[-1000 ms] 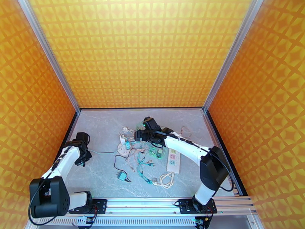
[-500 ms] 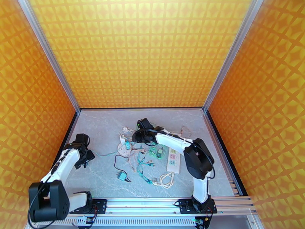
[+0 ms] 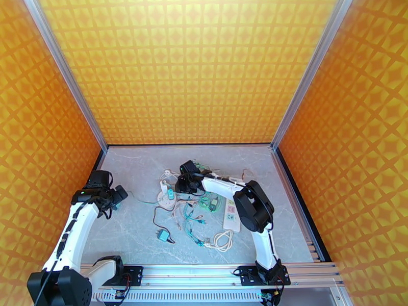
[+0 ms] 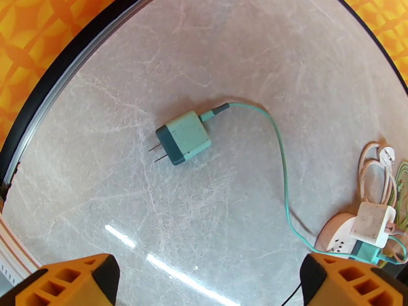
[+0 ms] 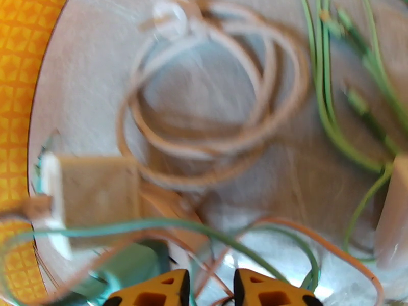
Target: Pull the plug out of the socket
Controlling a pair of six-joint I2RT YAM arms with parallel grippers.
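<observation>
Teal marked the plug point(image 4: 183, 137) that mattered. It lay flat on the marble table point(image 4: 255, 57) with its prongs bare, well apart from the round white socket point(image 4: 339, 239), and its thin cable point(image 4: 283, 169) trailed back toward the socket. With the prongs out in the open like that, I judged this plug already off.

Your left gripper point(image 4: 209, 279) hung over the plug, well apart from the socket, fingers spread wide and holding nothing.

Your right gripper point(image 5: 210, 289) sat low right at the socket, amid the loose cables. Its fingers were drawn narrow and thin strands crossed the gap, but that view was blurred, so I could not tell whether they pinched anything.

A cream adapter point(image 4: 375, 224) sat on top of the socket. That probably explained why you kept the right arm there, either to steady the socket or to take that one.
</observation>
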